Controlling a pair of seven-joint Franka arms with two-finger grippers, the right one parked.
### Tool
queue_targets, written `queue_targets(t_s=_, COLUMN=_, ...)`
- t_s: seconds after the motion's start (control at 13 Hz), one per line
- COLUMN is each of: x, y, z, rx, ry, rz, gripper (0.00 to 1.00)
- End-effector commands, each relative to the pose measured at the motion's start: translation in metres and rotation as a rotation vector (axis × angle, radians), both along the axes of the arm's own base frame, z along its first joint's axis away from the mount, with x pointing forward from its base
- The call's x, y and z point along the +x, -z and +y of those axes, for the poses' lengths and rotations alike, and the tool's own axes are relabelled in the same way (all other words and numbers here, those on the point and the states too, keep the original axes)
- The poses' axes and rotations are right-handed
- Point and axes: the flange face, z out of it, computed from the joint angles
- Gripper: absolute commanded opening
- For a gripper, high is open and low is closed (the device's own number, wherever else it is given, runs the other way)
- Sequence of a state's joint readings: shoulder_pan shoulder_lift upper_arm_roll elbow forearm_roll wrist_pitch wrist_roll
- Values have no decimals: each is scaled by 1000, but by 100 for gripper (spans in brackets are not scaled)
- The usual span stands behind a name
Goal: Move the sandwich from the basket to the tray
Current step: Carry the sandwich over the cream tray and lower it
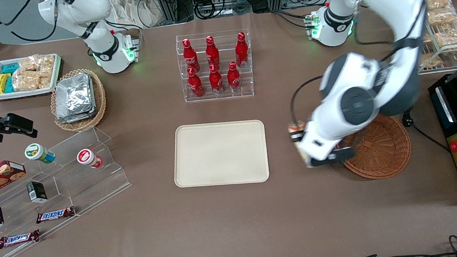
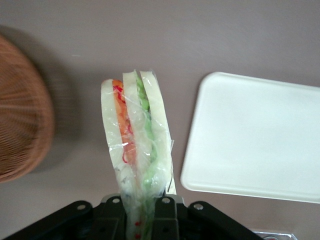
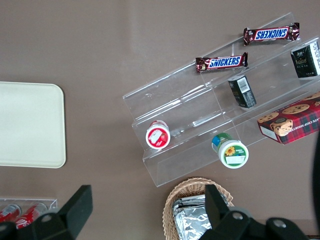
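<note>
The sandwich (image 2: pixel 134 145) is gripped by the claw (image 2: pixel 140 212) of the left arm, whose two fingers are clenched on the narrow end of the wedge. The wedge stands out from the fingers, and its layers are clear through the wrap: pale bread, an orange-red strip, and a green strip. It is lifted above the brown table (image 1: pixel 237 227), touching neither container.

In the front view the claw (image 1: pixel 302 149) hangs over the bare table between the tray (image 1: pixel 220 153) and the basket (image 1: pixel 381 150). A small part of the sandwich (image 1: pixel 296 128) shows beside the white arm there. The basket is just beside the claw, toward the working arm's end of the table, and nothing shows in the part of it that is visible. The tray lies near the claw, toward the parked arm's end, and its flat surface carries nothing.

Farther from the front camera than the claw stands a clear rack of red bottles (image 1: pixel 215 65). Well apart from the claw, toward the parked arm's end, are a lighter wicker basket with foil packs (image 1: pixel 77 98) and clear steps with snack bars (image 1: pixel 52 189).
</note>
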State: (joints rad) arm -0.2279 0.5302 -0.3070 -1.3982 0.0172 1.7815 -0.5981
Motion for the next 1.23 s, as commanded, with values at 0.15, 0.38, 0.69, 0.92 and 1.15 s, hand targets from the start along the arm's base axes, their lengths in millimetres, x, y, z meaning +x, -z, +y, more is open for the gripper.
queue_targets(t_s=0.15, x=-12, y=88, z=-93, rx=-60, ry=118, rz=-38, gripper=0)
queue_targets(t_s=0.38, x=-35, y=143, z=-132, rx=-55, ry=179, rz=-27, gripper=0)
queue_targets(t_s=0.69, x=-45, y=151, z=-134, rx=-34, ry=181, rz=-4, gripper=89)
queue_targets(t_s=0.92, x=-43, y=135, z=-128, rx=-29, ry=192, rz=-9, gripper=100)
queue_targets(t_s=1.15, x=-39, y=94, z=-109, rx=6, ry=186, rz=2, gripper=100)
